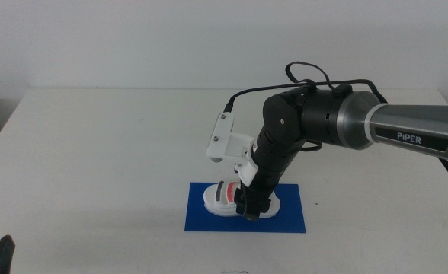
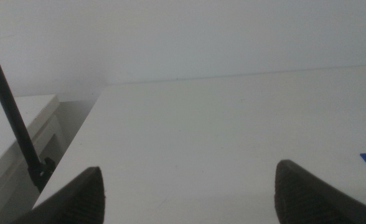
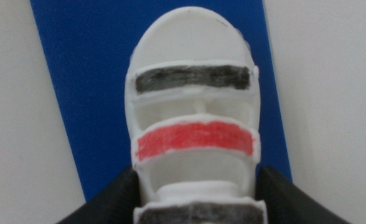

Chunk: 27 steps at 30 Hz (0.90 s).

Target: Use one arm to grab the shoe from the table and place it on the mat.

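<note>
Sitting low in the middle view, the mat (image 1: 285, 217) has bare white table (image 1: 102, 152) all round it, widest toward the left and top. The right gripper (image 1: 251, 211) is clamped on the heel end of the shoe (image 1: 222, 199), which rests on the mat. "PIPER" reads on the arm (image 1: 407, 129). The left gripper (image 2: 189, 193) waits bottom left, jaws apart.

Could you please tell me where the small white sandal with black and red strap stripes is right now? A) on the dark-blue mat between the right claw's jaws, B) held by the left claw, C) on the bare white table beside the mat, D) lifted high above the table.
A: the small white sandal with black and red strap stripes sits on the flat dark-blue rectangular mat, with the right claw closed around its rear end.
</note>
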Each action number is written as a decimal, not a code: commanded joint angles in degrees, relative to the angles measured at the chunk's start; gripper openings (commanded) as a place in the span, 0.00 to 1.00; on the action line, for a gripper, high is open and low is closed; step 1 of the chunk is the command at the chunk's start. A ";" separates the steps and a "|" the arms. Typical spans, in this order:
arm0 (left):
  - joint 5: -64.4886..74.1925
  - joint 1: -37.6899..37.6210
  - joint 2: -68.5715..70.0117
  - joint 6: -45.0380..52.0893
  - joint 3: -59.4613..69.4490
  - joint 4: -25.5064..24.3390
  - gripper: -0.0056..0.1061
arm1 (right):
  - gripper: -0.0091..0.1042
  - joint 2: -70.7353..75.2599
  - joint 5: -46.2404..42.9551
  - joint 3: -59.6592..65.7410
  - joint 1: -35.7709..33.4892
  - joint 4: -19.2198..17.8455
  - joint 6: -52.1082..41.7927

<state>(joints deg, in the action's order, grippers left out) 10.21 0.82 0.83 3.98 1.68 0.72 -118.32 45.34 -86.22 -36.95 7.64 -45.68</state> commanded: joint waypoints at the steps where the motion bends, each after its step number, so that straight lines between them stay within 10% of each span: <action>1: -4.75 -0.05 1.09 -0.84 -0.19 0.49 0.89 | 0.57 3.37 -1.09 -1.40 0.43 -0.06 -0.45; 9: -4.75 -0.05 1.09 -0.84 -0.19 0.49 0.89 | 0.90 4.26 -0.61 -1.40 0.43 0.77 1.49; 27: -4.75 -0.05 1.09 -0.84 -0.19 0.49 0.89 | 0.88 28.96 13.65 -6.36 7.93 0.31 19.26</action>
<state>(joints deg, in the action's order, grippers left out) 10.21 0.82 0.83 3.98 1.68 0.72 -94.04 58.81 -91.14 -30.71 7.70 -27.76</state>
